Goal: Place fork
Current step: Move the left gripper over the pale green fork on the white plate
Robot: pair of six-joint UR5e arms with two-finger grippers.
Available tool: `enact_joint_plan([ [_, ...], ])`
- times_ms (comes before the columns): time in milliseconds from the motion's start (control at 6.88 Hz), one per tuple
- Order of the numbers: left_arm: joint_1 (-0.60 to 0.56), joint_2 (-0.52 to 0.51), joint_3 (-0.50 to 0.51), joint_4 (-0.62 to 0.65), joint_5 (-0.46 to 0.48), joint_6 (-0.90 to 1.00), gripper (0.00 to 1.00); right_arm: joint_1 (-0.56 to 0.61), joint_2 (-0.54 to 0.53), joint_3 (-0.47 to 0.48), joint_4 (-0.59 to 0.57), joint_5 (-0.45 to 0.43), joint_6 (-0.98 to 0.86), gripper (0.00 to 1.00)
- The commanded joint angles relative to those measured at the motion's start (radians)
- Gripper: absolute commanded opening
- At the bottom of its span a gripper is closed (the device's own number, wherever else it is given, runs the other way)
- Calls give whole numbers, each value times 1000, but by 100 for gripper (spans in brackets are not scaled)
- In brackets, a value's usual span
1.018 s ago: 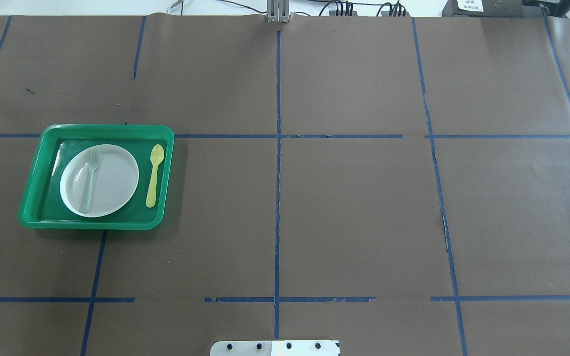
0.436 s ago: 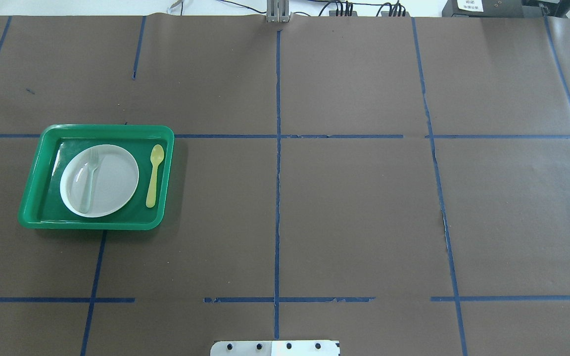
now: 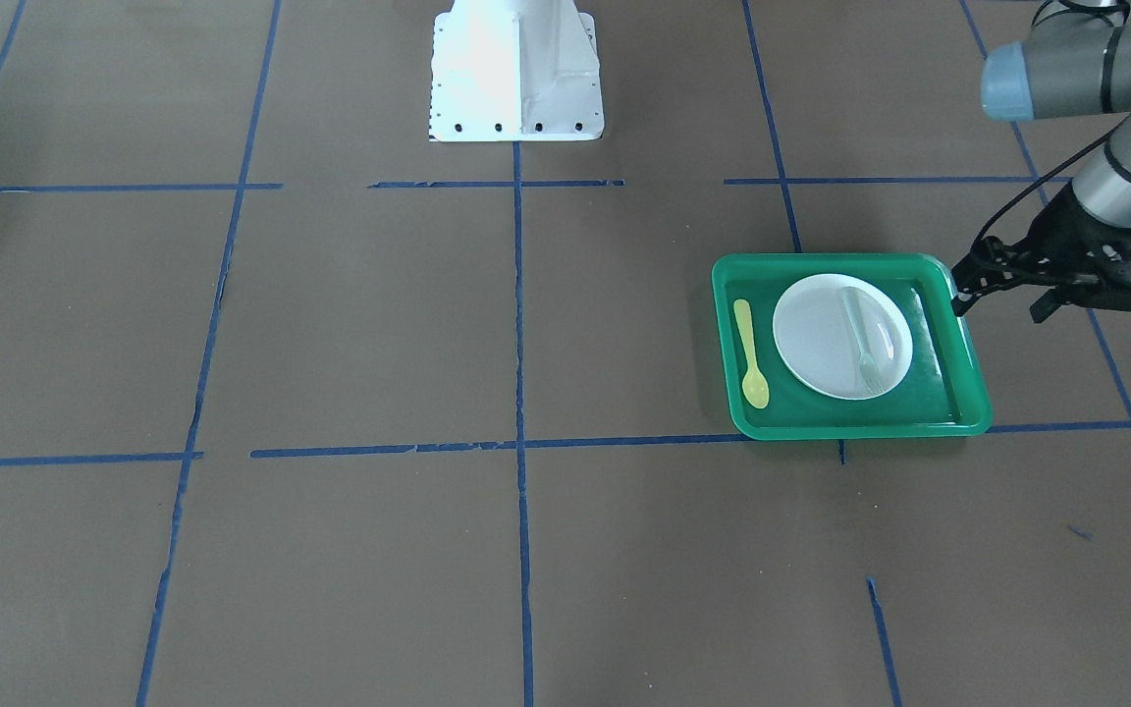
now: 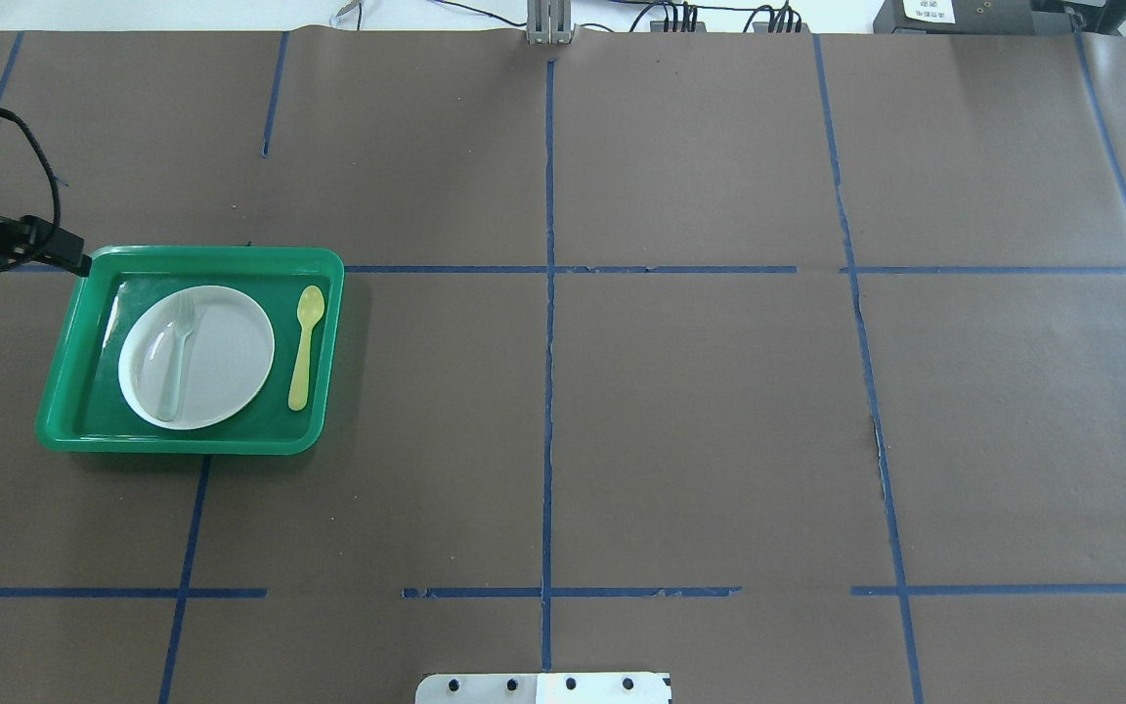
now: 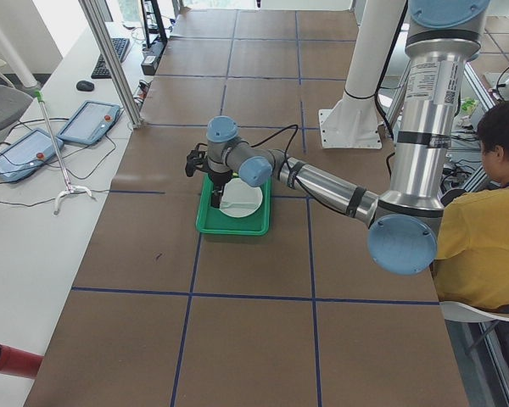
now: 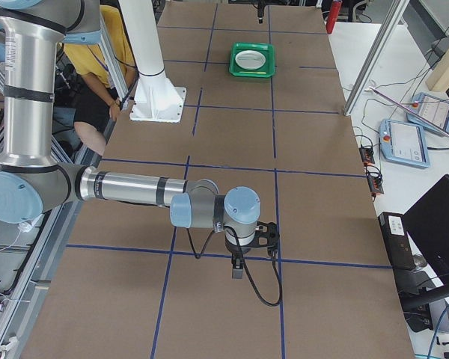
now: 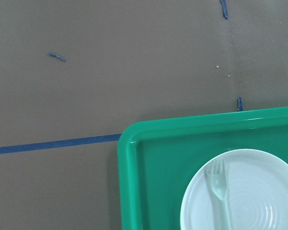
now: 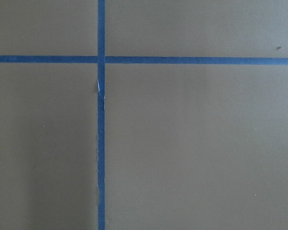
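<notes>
**Beside the green tray (image 4: pixel 188 447), the left gripper (image 3: pixel 1002 304) hangs with the fork (image 4: pixel 175 357) untouched**

The fork lies flat on the white plate (image 4: pixel 231 342) that sits inside the tray, on the half of the plate nearer the tray's left rim. Its long axis runs parallel to that rim. The tines point at the tray's far rim and the handle end at the near rim. A yellow spoon (image 4: pixel 304 352) lies parallel to it on the tray floor, between the plate and the tray's right rim, apart from the plate.

The left gripper is raised over the tray's left rim, touching nothing. Its fingers look spread and nothing is between them. From there the fork lies inward toward the tray's middle and below, only part of the plate's width away. The wrist view agrees, with the tray's corner and the tines low in the frame.

The right gripper (image 6: pixel 237 273) hovers over bare tabletop (image 4: pixel 700 411) well apart from the tray, open and empty.

Judging by this, the left arm is the one to take the fork. The grasp has not begun, and the fingers will want to close across the thin handle, square to its length. A flat, pale fork on a slick plate may slide or be hard to lift.
</notes>
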Motion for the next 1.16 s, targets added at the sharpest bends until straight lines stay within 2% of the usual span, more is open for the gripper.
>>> enact_joint_plan([
  [0, 144, -6, 101, -198, 90, -173, 100, 0, 0, 0, -1, -2, -1, 100],
  [436, 234, -6, 124, -219, 139, -241, 100, 0, 0, 0, -1, -2, -1, 100],
  [1018, 262, -6, 147, -217, 145, -252, 100, 0, 0, 0, -1, 0, 0, 100],
])
